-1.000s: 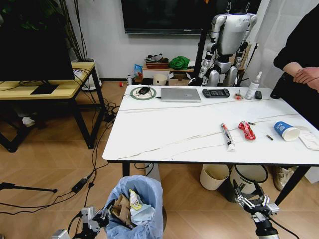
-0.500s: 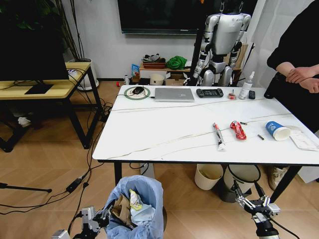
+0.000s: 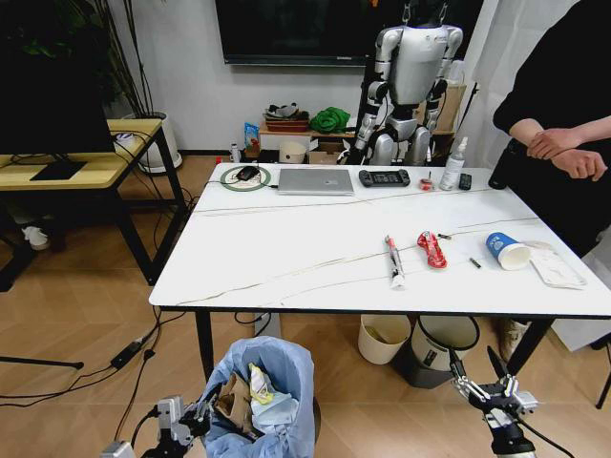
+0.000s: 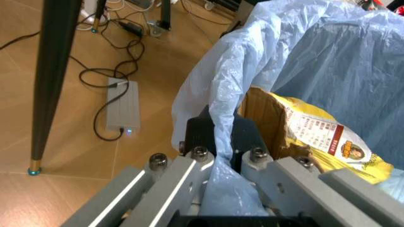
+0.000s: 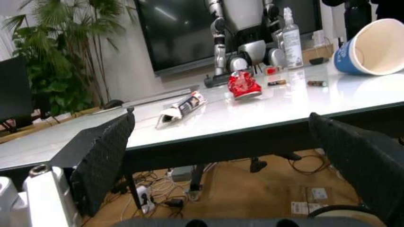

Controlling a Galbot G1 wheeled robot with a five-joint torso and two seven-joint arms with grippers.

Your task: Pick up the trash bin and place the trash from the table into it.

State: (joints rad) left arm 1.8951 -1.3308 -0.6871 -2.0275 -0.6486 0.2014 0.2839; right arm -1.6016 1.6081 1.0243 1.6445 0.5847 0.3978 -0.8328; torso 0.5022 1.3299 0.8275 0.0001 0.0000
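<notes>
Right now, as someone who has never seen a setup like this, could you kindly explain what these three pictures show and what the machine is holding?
A two-armed wheeled robot took all three. The head camera looks down at the white table. On it lie trash: a white tube, a crushed red can, a blue paper cup. A laptop sits at the far edge. The left wrist camera shows the left end effector clamped on the rim of the blue-bagged trash bin, which already holds cardboard and a yellow wrapper. The right end effector hangs open below the table edge; its camera looks across the tabletop.
</notes>
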